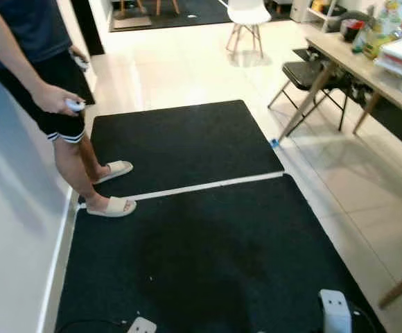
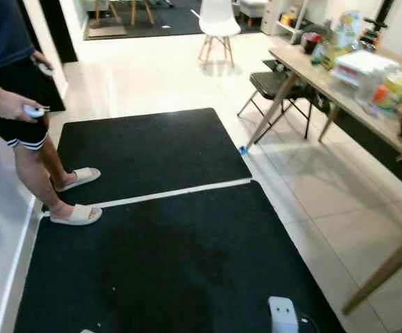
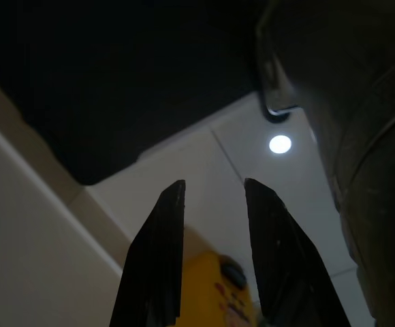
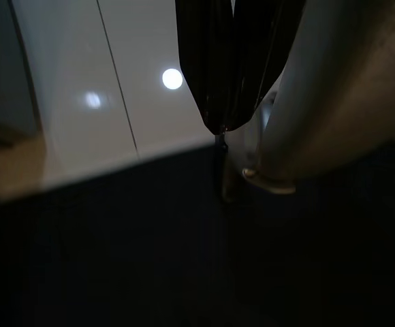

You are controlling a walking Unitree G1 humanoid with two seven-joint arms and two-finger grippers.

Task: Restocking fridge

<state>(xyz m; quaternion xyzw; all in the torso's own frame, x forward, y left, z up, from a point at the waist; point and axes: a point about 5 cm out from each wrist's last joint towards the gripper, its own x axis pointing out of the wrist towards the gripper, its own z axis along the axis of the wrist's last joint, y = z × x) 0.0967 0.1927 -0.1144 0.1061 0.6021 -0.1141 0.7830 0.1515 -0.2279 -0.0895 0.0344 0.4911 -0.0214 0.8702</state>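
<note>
Two black floor mats (image 1: 187, 229) are lying end to end on the pale tiled floor (image 1: 187, 69), a narrow strip of tile showing between them. A person (image 1: 45, 97) in dark shorts and pale slippers is standing at the left edge of the far mat, beside a white wall (image 1: 7, 229), holding a small white controller (image 1: 75, 105) in each hand.

Along the right side a wooden table (image 2: 339, 83) is carrying a clutter of groceries (image 2: 367, 66): a white box, bottles, tubs and a dark bowl. The right eye view is giving more of this tabletop than the left eye view, reaching as far as the tubs at its near end. A black folding chair (image 1: 305, 73) is tucked against the table, and a white chair (image 1: 248, 17) is standing farther back by a dark rug. The robot's white arms (image 1: 336, 309) are peeking in at the bottom of the near mat.

The left gripper (image 3: 212, 194) is hanging over the floor with its two black fingers apart, and something yellow (image 3: 218, 293) (too blurred to name) is showing between them, close to the camera. The right gripper (image 4: 226, 119) is hanging beside the robot's silver leg (image 4: 334, 88), its fingers pressed together on nothing, above the line where tile meets mat
</note>
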